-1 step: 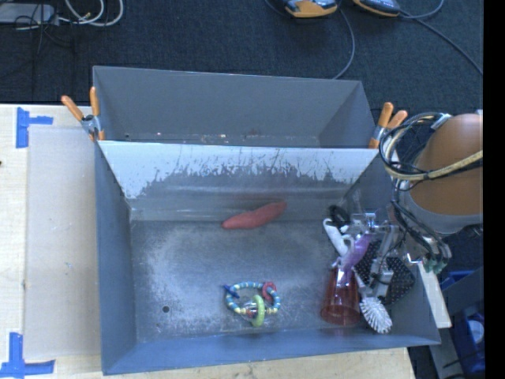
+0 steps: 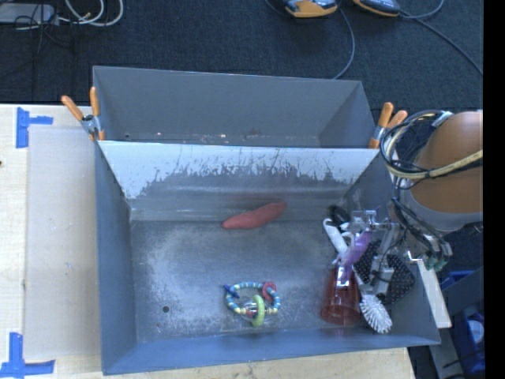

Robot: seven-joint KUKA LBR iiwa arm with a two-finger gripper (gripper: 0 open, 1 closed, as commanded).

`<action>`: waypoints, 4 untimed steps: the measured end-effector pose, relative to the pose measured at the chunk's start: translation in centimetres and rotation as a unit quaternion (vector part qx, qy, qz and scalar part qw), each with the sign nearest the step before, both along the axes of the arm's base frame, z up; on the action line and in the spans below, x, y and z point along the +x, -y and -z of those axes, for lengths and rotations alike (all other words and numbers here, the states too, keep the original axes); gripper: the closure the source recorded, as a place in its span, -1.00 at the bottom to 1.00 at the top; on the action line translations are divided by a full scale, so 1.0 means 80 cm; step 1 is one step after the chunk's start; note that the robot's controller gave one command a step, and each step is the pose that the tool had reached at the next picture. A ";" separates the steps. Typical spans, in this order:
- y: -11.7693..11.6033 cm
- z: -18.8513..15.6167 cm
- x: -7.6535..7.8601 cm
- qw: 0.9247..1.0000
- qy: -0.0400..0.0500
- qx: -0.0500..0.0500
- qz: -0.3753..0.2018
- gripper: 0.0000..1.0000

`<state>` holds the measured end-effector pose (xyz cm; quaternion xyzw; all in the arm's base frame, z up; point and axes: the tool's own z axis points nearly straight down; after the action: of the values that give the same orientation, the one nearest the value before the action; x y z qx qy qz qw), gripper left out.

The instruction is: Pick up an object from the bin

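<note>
The gripper (image 2: 376,253) sits low in the bin's (image 2: 181,247) lower right corner, over a heap of a translucent red plastic bottle (image 2: 340,304), a white bristle brush (image 2: 377,314) and a purple plastic handle (image 2: 356,250). Whether it is spread or pressed together cannot be told. 1 red elongated piece (image 2: 254,215) lies mid-frame, well apart.

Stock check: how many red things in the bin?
2: a red oblong near the back wall; a dark red piece front right, in the heap. More may be hidden.

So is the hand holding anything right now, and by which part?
Cannot tell. The hand is down in the right-corner heap, among a purple plastic stick and a black mesh piece.
</note>
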<state>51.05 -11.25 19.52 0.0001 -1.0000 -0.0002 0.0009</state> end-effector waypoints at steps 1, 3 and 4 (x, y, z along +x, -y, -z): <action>0.013 0.060 -0.009 1.000 0.003 0.000 -0.014 -1.00; 0.003 0.141 -0.022 1.000 0.007 -0.001 0.026 -1.00; 0.013 0.155 -0.032 0.993 0.006 0.004 0.116 1.00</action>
<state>48.45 -12.31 7.14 -0.1158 -0.9933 -0.0046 -0.0046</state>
